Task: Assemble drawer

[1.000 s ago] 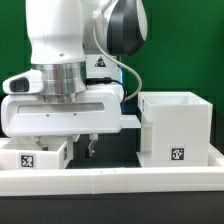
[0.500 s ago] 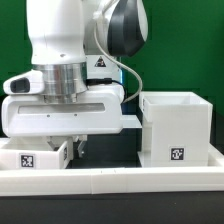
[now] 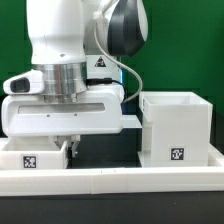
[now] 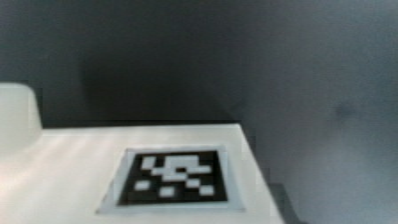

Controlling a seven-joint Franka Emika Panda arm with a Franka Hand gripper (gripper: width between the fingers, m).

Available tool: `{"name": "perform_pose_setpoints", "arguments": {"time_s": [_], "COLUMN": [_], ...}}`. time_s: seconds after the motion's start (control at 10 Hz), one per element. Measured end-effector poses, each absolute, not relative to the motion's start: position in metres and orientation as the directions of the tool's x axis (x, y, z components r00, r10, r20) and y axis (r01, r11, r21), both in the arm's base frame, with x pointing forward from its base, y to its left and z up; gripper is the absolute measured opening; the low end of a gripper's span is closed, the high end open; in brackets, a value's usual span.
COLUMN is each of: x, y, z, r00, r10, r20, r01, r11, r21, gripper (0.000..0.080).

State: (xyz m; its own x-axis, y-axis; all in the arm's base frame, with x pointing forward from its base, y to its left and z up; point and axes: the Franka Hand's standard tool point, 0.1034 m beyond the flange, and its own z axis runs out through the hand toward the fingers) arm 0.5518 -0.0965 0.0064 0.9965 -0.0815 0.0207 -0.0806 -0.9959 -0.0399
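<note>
A small white tray [image 3: 30, 158] with a square tag sits at the exterior view's left, behind the front rail. My gripper [image 3: 63, 148] hangs straight over its right wall. One finger [image 3: 73, 148] presses the wall's outer side; the other is hidden inside the tray. The jaws look closed on that wall. The tall white housing [image 3: 175, 128], open at the top and tagged on its front, stands at the right, apart from the gripper. The wrist view shows, below a large dark grey area, a white tagged face of the tray [image 4: 80, 150] close up, with no fingers in sight.
A long low white rail [image 3: 110, 181] runs across the front of the black table. The arm's wide white hand body [image 3: 65, 112] reaches close to the housing's left wall. A green backdrop stands behind.
The two fingers, wide apart a second ago, have drawn together; the one on the exterior view's right moved left in that view, up against the tray's wall. The tray has turned slightly; the housing has not moved.
</note>
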Motion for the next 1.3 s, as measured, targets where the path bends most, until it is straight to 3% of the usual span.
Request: {"name": "perform_pose_setpoints", "arguments": {"time_s": [0.3, 0.6, 0.9, 1.3], "x": [0.552, 0.550, 0.549, 0.543], "y": [-0.095, -0.091, -0.092, -0.096], "z": [0.008, 0.022, 0.020, 0.019], "r00": [0.998, 0.994, 0.988, 0.855], "r10": [-0.053, 0.106, 0.157, 0.519], "r20": [0.015, -0.002, -0.003, 0.014], "r01": [-0.053, 0.106, 0.156, 0.519], "r11": [-0.998, -0.992, -0.986, -0.852], "r21": [-0.041, -0.062, -0.064, -0.067], "gripper": [0.0041, 0.0041, 0.0041, 0.0041]}}
